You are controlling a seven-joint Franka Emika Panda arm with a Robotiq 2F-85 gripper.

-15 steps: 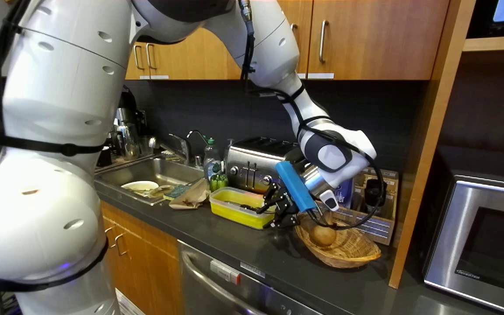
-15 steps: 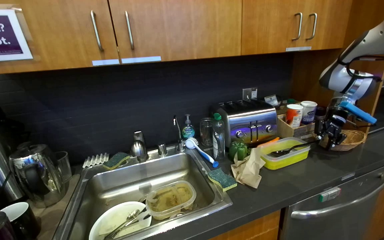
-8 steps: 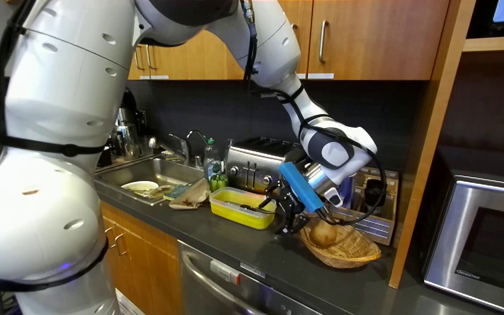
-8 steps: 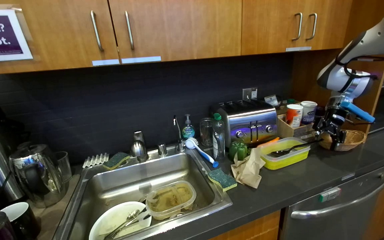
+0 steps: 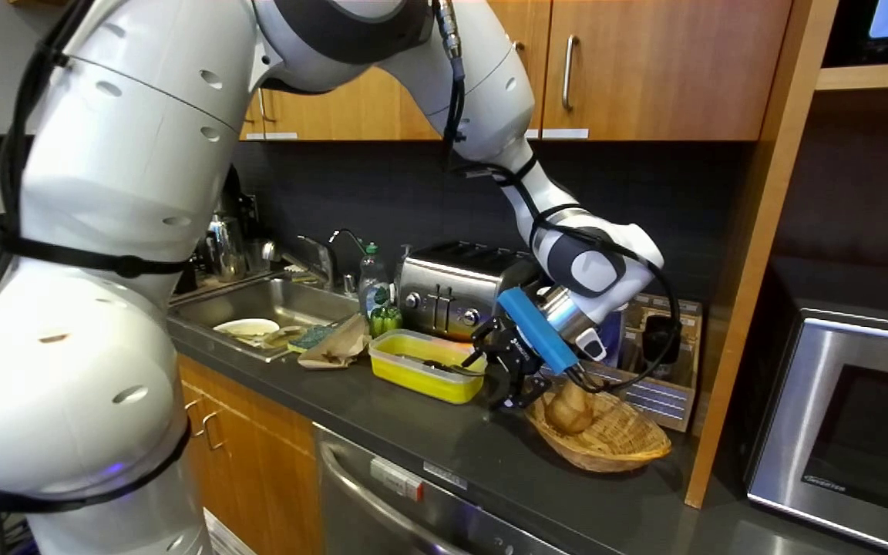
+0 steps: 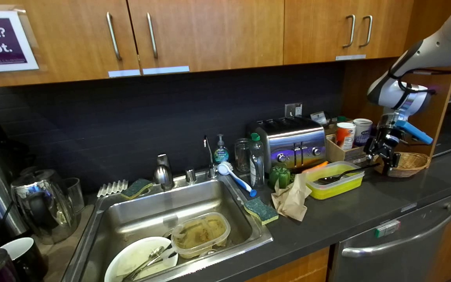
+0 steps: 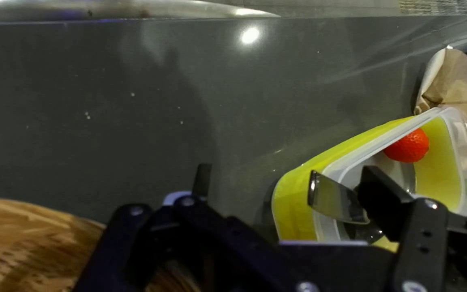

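In an exterior view: shows end effector [image 5: 484, 384] above bench [image 5: 444, 425], between yellow tub [image 5: 413, 381] on left and wicker basket [image 5: 629, 432] on right. Also shows brown rounded thing [image 5: 570, 411] in basket, likely put there against rolling.

In an exterior view: shows black utensil [image 6: 345, 173] slanting in tub, handle propped over right rim, likely too long to lie flat. Reaches right toward end effector; cannot tell if touching. Has crumpled paper [image 6: 292, 197] just left.

In wrist view: shows fingers [image 7: 381, 198] spread well apart, clamped on nothing. Shows handle tip beside tub-side finger, weight likely borne by rim. Shows red-orange round thing [image 7: 408, 147] inside tub, penned by walls.
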